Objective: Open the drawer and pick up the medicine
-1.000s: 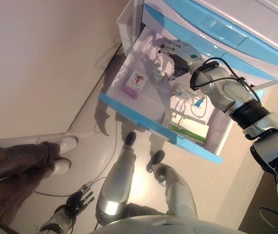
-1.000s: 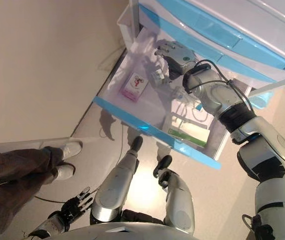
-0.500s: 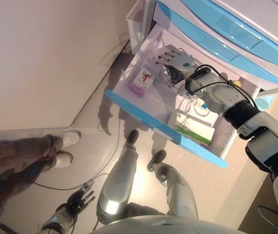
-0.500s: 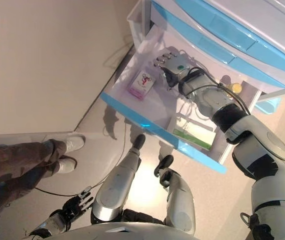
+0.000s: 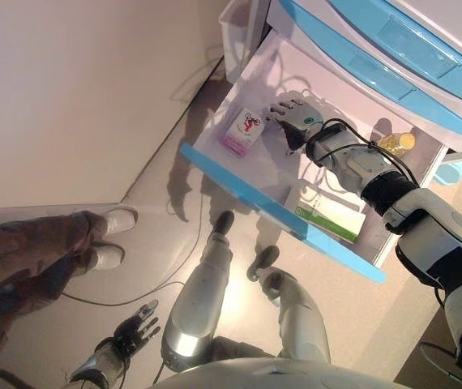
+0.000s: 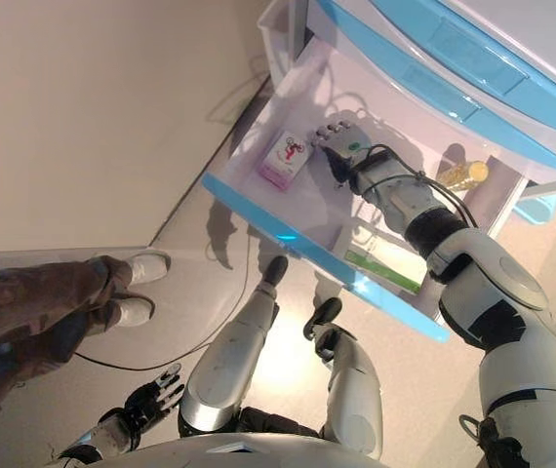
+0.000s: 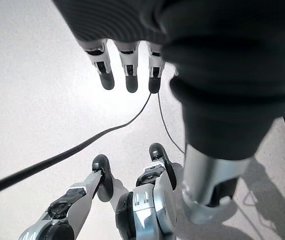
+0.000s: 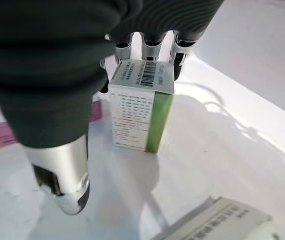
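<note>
The lower drawer [image 5: 215, 166] of a white and blue cabinet stands pulled out. My right hand [image 5: 296, 117] reaches into it, just right of a flat pink box [image 5: 243, 132]. In the right wrist view a small white and green medicine box [image 8: 140, 107] stands upright on the drawer floor. The fingers [image 8: 152, 47] rest straight against its far top edge and the thumb [image 8: 65, 170] hangs apart on the near side, so the hand is open around it. My left hand [image 5: 134, 328] hangs low by my side, fingers [image 7: 127, 75] relaxed and empty.
In the drawer there are also a long green and white box [image 5: 332, 220], a clear blister pack [image 5: 320, 190] and a yellow bottle [image 5: 397, 143] at its right end. Shut blue-fronted drawers [image 5: 393, 40] lie above. A person's legs [image 5: 53, 251] stand on the floor at the left.
The camera has shifted. My right hand has moved nearer the pink box and down over the small box, which now shows only in the wrist view. The left hand has stayed put.
</note>
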Motion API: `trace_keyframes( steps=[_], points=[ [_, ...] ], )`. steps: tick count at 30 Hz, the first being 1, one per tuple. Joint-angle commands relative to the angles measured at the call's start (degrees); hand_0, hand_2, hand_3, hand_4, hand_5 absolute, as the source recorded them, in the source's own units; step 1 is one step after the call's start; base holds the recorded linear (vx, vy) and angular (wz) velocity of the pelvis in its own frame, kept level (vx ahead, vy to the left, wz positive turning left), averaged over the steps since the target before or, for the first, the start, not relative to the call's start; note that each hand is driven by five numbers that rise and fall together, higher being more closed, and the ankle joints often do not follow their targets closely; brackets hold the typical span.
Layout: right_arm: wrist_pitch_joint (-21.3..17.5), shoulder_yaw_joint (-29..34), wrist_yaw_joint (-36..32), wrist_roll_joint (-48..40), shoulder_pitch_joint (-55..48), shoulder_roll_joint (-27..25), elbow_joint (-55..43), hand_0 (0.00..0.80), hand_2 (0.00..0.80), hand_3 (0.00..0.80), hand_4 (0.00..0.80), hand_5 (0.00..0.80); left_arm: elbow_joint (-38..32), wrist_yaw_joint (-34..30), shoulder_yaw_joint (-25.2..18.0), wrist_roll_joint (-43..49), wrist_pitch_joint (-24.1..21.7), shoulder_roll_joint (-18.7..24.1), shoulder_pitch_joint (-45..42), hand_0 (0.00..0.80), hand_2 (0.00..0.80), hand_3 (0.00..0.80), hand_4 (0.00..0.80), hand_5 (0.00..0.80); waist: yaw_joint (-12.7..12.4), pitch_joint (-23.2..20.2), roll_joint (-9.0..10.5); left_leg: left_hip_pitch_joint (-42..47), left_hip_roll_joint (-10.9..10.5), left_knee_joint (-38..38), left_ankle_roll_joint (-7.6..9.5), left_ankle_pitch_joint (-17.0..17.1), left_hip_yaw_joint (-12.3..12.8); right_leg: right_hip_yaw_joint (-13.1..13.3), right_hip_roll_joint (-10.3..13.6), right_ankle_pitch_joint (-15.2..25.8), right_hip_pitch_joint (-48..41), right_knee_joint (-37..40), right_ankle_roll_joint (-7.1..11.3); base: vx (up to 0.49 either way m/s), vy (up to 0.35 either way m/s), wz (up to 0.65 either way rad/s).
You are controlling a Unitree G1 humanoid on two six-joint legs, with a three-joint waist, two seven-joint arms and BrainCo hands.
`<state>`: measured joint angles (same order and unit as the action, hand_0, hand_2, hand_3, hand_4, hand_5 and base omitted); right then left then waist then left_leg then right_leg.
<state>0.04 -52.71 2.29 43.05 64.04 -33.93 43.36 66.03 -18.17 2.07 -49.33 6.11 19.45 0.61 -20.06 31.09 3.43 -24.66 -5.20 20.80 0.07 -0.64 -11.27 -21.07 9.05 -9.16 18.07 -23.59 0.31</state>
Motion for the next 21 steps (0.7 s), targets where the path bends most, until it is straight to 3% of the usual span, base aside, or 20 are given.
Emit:
trace_keyframes(
  steps=[1,11,13,21],
  points=[
    [-0.9,-1.4,2.8,2.8,2.5,0.3,2.0,0.0,0.0,0.0,0.0,0.0,0.1,-0.7,2.4,1.5,0.4,0.5,-2.5,0.0,0.0,0.0,0.0,0.0,-0.8,-1.3,-2.26,0.5,-0.6,-1.0,3.14,-5.0,2.6,2.4,-0.1,-2.2,1.4,-7.0,1.54,0.0,0.0,0.0],
    [-2.5,-2.0,6.1,5.2,3.2,1.2,5.3,0.0,0.0,0.0,0.0,0.0,0.3,-0.4,2.5,1.1,-0.2,0.3,-2.2,0.0,0.0,0.0,0.0,0.0,-1.2,-1.3,-2.32,-0.2,-0.2,-1.1,3.29,-4.7,3.0,2.1,0.1,-1.7,2.3,-7.1,1.81,0.0,0.0,0.0],
    [-3.0,-1.9,6.0,4.9,3.3,1.1,5.6,0.8,0.8,0.8,0.8,0.8,0.2,-0.3,2.5,1.1,-0.3,0.3,-2.4,0.0,0.0,0.0,0.0,0.0,-1.3,-1.3,-2.3,-0.4,-0.1,-1.1,3.3,-4.7,3.1,2.1,0.2,-1.4,2.5,-7.1,1.95,0.0,0.0,0.0],
    [-4.2,-2.3,5.9,4.3,4.0,1.2,5.8,0.8,0.8,0.8,0.8,0.8,-0.5,0.5,3.0,0.3,-0.2,0.4,-2.2,0.0,0.0,0.0,0.0,0.0,-1.3,-1.3,-2.2,-1.0,0.4,-1.5,3.41,-4.3,3.3,1.9,0.3,-1.0,3.5,-7.5,2.22,0.0,0.0,0.0]
  ],
)
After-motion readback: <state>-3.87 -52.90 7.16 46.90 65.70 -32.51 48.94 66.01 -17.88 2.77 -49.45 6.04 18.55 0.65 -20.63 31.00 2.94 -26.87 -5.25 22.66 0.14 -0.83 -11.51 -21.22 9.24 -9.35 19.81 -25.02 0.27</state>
